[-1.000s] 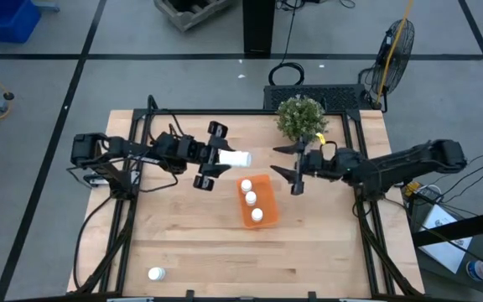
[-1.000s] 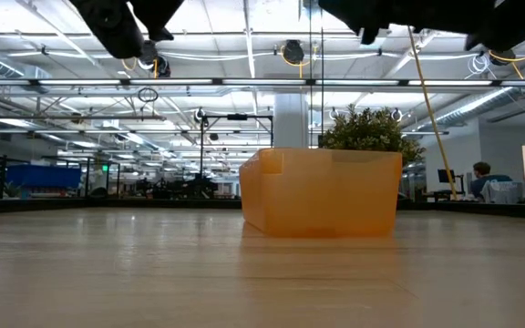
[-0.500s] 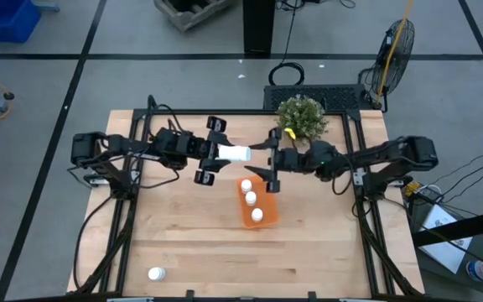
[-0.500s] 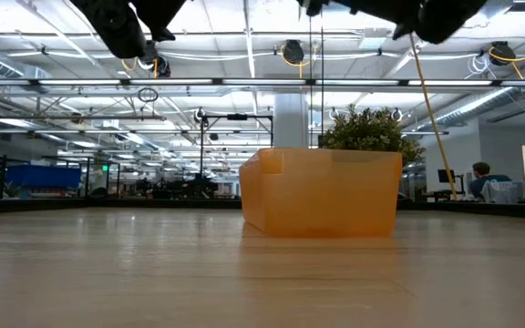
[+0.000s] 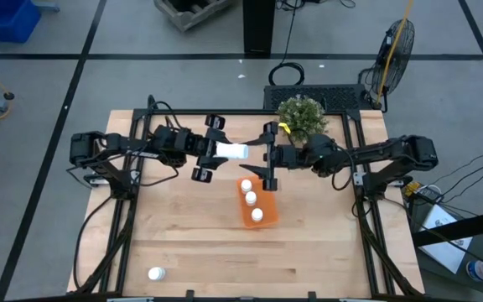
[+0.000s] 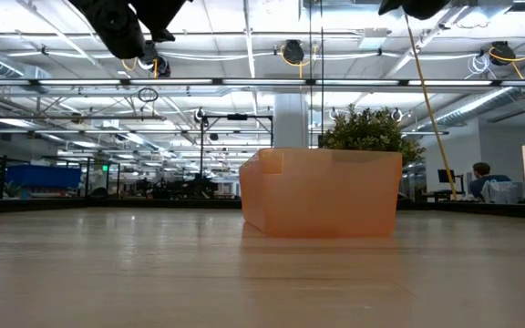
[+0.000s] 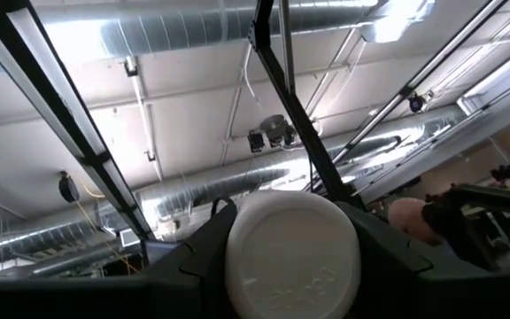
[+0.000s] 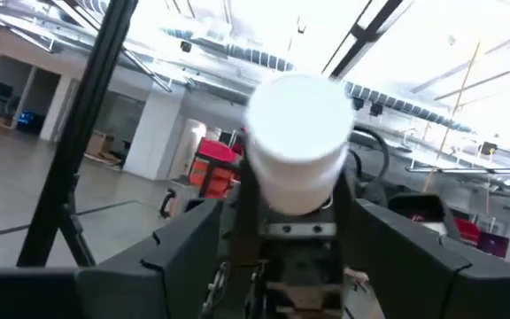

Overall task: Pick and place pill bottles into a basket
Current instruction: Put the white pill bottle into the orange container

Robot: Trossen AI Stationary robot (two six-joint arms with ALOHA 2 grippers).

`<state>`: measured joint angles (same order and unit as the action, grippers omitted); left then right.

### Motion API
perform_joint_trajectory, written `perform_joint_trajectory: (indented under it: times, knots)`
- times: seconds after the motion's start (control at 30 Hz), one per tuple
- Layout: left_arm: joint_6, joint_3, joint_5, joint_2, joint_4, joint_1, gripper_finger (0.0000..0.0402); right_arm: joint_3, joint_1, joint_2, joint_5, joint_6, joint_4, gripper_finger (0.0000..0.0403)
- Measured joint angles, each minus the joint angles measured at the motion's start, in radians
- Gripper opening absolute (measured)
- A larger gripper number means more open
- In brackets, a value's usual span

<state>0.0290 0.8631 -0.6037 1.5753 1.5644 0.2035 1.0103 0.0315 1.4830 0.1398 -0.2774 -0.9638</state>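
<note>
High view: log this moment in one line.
left gripper: holds pill bottle | right gripper: open, facing it | orange tray: three bottles | table: one bottle

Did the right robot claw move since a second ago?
Yes. The right gripper slid left past the plant, toward the bottle the left gripper holds.

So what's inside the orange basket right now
Three white pill bottles stand in a row inside the orange basket, seen from above. The low view shows only its wall, so nothing more can be told about the floor beneath them.

White pill bottles (image 5: pixel 250 198), bright-orange basket (image 5: pixel 266 180), green plant (image 5: pixel 300 116).
</note>
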Motion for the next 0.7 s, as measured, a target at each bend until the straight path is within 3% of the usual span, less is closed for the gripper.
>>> perform_joint_trajectory:
  times: [0.4, 0.7]
  knots:
    - [-0.004, 0.000, -0.017, 0.000, -0.025, 0.000, 0.0172, 0.093, -0.001, 0.000, 0.047, 0.002, 0.083, 0.0245]
    - [0.002, 0.000, -0.029, 0.000, -0.027, 0.010, 0.0172, 0.115, -0.003, 0.000, 0.047, -0.004, 0.154, 0.0206]
